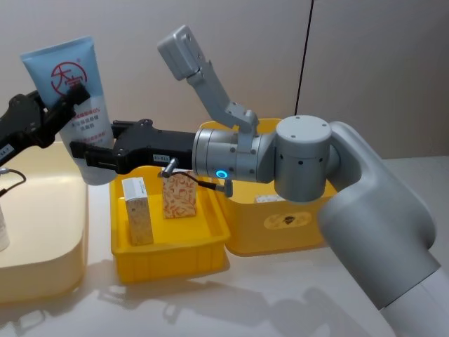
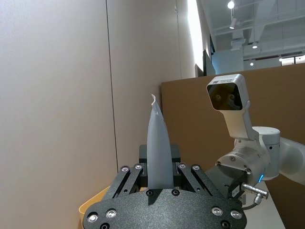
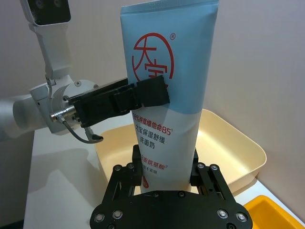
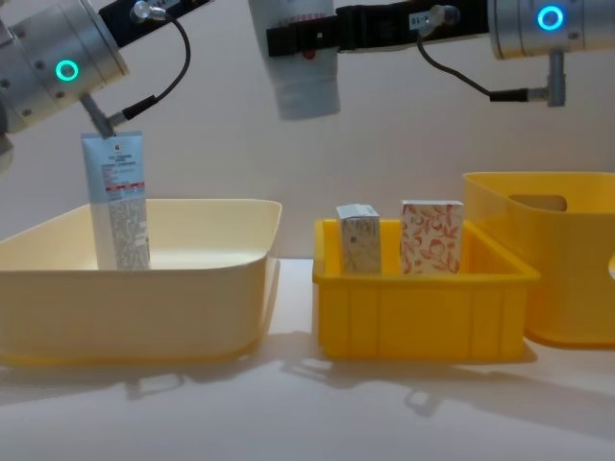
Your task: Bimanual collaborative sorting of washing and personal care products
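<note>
— Where is the blue and white tube [image 1: 76, 91]?
— In the air above the cream tub [image 1: 42, 232], gripped by both: the left pincer [image 1: 66, 98] clamps its upper part, the right pincer [image 1: 95, 156] its lower end.
— And the cartons?
— Two cartons [image 1: 137, 210] stand in the yellow tray [image 1: 172, 253].

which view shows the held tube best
The right wrist view: the tube faces the camera, logo and print readable, left end effector across its middle, right end effector at its base. The head view shows it smaller, the left wrist view edge-on, the chest view just its lower end.
</note>
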